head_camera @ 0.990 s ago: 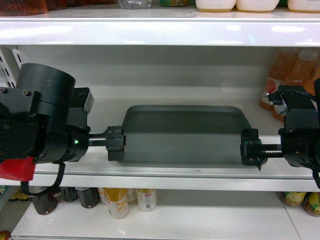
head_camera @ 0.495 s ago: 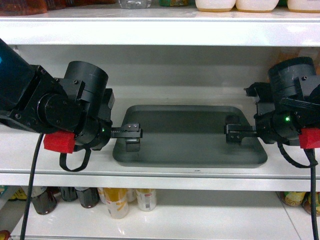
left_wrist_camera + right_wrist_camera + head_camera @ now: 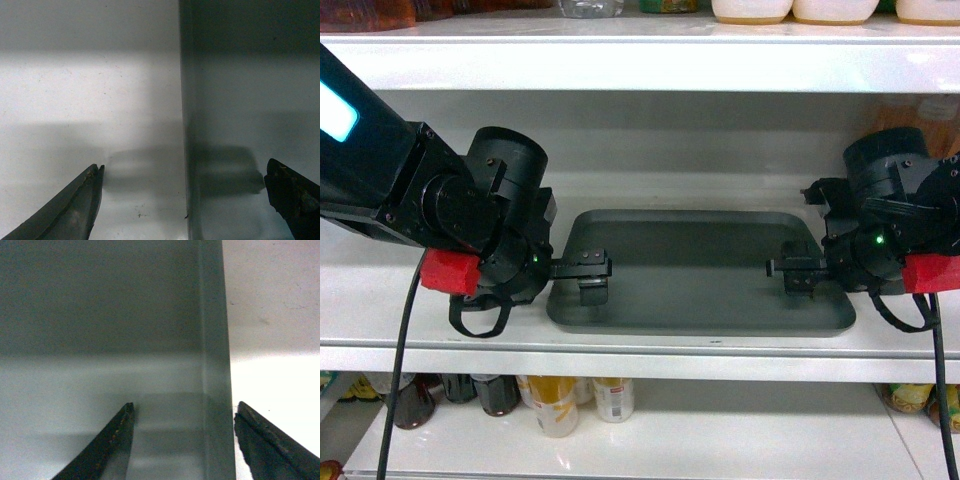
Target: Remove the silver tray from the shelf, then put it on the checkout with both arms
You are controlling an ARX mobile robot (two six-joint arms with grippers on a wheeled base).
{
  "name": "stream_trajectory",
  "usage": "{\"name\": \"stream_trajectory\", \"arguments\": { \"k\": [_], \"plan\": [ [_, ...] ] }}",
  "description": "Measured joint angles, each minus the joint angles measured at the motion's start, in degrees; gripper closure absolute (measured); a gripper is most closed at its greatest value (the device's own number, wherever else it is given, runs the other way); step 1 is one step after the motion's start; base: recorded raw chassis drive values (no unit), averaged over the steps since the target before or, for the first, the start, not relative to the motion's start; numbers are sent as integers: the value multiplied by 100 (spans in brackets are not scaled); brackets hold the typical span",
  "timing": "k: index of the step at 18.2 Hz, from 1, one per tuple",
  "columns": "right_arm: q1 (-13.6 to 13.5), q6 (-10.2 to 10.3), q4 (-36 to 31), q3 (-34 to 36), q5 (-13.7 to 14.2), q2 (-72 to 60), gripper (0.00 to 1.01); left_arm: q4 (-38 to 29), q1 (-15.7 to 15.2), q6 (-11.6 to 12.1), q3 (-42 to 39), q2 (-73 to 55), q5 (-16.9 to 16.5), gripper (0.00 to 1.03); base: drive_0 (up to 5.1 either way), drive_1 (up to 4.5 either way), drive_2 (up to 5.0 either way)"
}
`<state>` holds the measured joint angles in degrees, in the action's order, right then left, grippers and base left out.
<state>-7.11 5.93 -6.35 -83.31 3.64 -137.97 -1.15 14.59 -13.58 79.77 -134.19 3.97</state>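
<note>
**Listener:** Where is the tray?

**Operator:** The silver tray (image 3: 700,270) lies flat on the white shelf (image 3: 640,345), lengthwise, roughly centred in my head view. Another shelf board runs above it, and bottles (image 3: 555,400) stand on the level below.

**Listener:** And the arms?

**Operator:** I have one at each short end. My left gripper (image 3: 588,272) sits over the tray's left edge. In the left wrist view its two fingers (image 3: 80,205) are spread apart, one above bare shelf, the other above the tray floor, with the raised rim (image 3: 186,150) running between them. Nothing is clamped.

**Listener:** The right one?

**Operator:** My right gripper (image 3: 800,272) mirrors it at the right edge. Its wrist view shows the fingers (image 3: 107,445) parted on either side of the rim (image 3: 217,365), one over the tray, one over white shelf. I can't tell whether either gripper's tips touch a surface.
</note>
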Motion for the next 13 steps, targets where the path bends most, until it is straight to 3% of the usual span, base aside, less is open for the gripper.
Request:
{"name": "stream_trajectory", "arguments": {
  "k": [7, 9, 12, 13],
  "plan": [
    [9, -52, -140, 151, 72, 4, 93, -83, 2, -101, -107, -24, 153, 59, 0, 0, 0],
    [39, 22, -229, 291, -111, 72, 97, -308, 9, -164, -341, 52, 13, 79, 0, 0, 0],
    [39, 63, -376, 540, -138, 179, 97, -586, -50, -302, -754, 221, -61, 100, 0, 0, 0],
    [39, 74, -433, 651, -146, 238, 97, -719, -55, -323, -905, 284, -96, 100, 0, 0, 0]
  ]
}}
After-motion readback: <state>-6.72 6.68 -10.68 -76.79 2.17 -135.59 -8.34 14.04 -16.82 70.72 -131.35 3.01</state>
